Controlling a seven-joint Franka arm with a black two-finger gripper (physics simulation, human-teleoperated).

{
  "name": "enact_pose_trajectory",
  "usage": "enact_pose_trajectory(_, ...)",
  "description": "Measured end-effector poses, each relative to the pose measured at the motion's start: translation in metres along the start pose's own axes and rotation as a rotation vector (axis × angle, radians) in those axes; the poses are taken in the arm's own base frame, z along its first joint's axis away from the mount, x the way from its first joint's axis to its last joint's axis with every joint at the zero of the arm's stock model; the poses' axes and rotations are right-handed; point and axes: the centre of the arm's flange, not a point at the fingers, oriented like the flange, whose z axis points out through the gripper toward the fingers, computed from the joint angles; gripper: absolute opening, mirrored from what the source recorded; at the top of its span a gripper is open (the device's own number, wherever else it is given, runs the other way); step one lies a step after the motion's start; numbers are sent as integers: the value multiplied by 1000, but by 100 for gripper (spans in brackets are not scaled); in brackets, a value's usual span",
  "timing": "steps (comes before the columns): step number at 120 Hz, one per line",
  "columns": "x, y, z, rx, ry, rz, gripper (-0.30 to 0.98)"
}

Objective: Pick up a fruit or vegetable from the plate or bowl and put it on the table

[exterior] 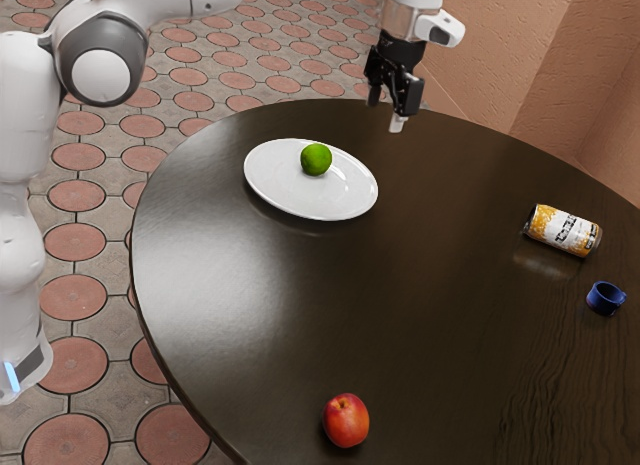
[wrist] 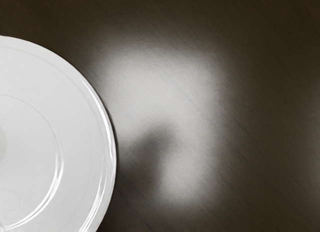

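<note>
In the exterior view my gripper (exterior: 386, 112) hangs above the far part of the dark round table (exterior: 420, 275), with its fingers apart and nothing between them. A green lime (exterior: 316, 159) rests on the white plate (exterior: 300, 200), toward the plate's far side. The gripper is off to the exterior view's right of both, higher than the lime. From the wrist view, part of the plate (wrist: 30, 92) and bare tabletop (wrist: 240, 142) lie below my hand.
A red apple-like fruit (exterior: 346, 420) sits near the table's near edge. Toward the exterior view's right, a yellow and white can (exterior: 562, 231) lies on its side, and a small blue cup (exterior: 605, 299) is beside it, a little nearer.
</note>
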Motion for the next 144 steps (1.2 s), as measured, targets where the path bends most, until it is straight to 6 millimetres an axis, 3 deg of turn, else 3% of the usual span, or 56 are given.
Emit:
enact_pose_trajectory(42, -1, -2, -1, 15, 1, -13, 69)
enact_pose_trajectory(46, -4, -2, -15, 14, 25, -16, 69)
enact_pose_trajectory(50, -11, -3, -43, 12, 77, -19, 69)
enact_pose_trajectory(61, -55, -5, -120, 53, 193, -42, 69)
enact_pose_trajectory(66, -74, -2, -140, 73, 212, -46, 69)
enact_pose_trajectory(72, -87, 2, -147, 89, 202, -48, 69)
enact_pose_trajectory(80, -99, -5, -136, 128, 138, -96, 69)
enact_pose_trajectory(89, -127, -32, -103, 177, 29, -204, 69)
enact_pose_trajectory(92, -140, -54, -87, 186, -6, -263, 68)
enact_pose_trajectory(99, -166, -126, -59, 185, -63, -444, 69)
enact_pose_trajectory(114, -186, -201, -40, 130, -55, -651, 69)
enact_pose_trajectory(129, -160, -235, -18, 109, -36, -750, 69)
enact_pose_trajectory(138, -130, -226, -8, 119, -31, -746, 69)
enact_pose_trajectory(144, -97, -222, 9, 129, -45, -739, 69)
